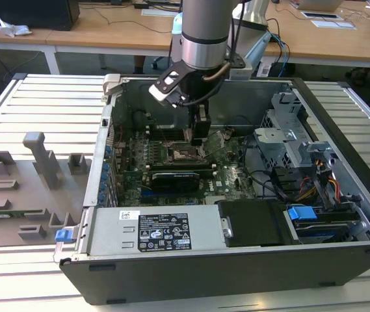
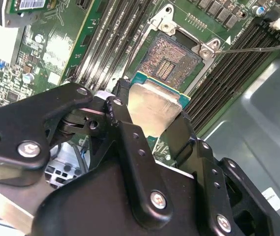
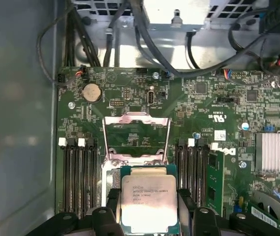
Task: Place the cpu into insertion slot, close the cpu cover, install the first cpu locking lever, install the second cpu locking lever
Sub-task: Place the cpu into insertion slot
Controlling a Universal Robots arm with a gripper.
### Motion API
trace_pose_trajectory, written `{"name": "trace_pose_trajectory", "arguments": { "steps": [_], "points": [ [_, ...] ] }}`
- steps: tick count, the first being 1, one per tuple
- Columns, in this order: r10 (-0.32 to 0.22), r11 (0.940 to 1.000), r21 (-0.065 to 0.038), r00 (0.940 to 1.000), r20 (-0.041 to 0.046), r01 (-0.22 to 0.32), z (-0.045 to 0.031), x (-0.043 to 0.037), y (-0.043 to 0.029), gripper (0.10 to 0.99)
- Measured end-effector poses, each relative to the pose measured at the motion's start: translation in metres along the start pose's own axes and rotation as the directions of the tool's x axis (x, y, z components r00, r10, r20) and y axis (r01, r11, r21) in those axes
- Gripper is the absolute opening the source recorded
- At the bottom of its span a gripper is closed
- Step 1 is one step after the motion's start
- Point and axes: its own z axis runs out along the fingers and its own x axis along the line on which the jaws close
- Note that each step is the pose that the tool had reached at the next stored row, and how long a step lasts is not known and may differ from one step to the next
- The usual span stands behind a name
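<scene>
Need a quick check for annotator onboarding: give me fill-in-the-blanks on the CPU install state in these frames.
1. The tool is shut on the ____.
2. The insertion slot is ____, with nothing seated in it.
3. The cpu cover is ____, not closed.
4. The motherboard is ____ in colour.

Missing words: cpu; empty; open; green.
</scene>
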Motion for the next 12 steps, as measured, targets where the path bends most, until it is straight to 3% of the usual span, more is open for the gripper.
{"name": "trace_pose_trajectory", "arguments": {
  "steps": [6, 12],
  "points": [
    [0.067, 0.9978, 0.000, 0.9978, 0.0024, -0.067, 0.0001, 0.0000, 0.0000, 0.541],
    [0.068, 0.9977, -0.001, 0.9976, 0.0034, -0.068, 0.0002, 0.0000, 0.0000, 0.541]
  ]
}}
